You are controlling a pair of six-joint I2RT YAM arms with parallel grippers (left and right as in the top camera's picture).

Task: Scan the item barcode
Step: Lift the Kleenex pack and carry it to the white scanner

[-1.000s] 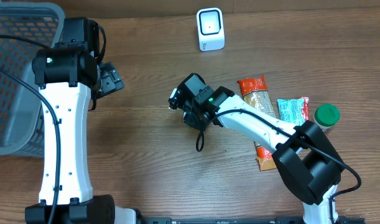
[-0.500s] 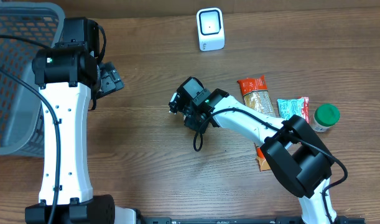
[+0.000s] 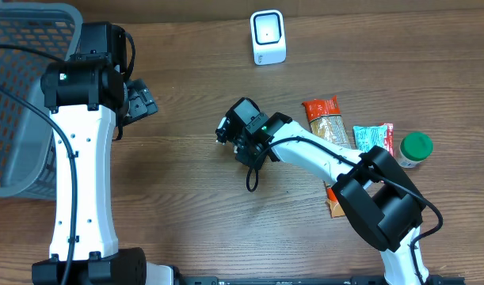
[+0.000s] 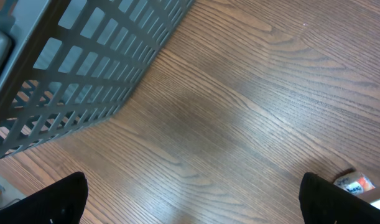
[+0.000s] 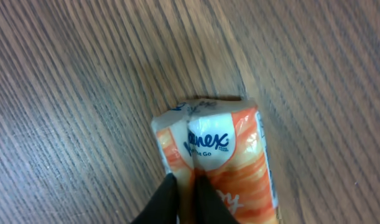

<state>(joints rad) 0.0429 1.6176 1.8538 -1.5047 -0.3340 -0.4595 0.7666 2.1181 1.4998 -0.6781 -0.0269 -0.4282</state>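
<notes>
Pinched at its centre seam by the closed right gripper [image 5: 185, 196]: a soft tissue pack [image 5: 221, 155], white and orange, blue Kleenex logo showing. Spread wide: left gripper [image 4: 193, 202].

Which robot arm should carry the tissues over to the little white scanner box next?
Right. The right gripper is shut on the orange-and-white soft Kleenex tissue pack, with the white box scanner nearby. The left gripper hangs open and empty beside the grey mesh basket.

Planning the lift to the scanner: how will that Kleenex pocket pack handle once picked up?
Probably soft: the Kleenex pack puckers where the right gripper pinches it. Likely light, being tissues. Its glossy film may slip.
</notes>
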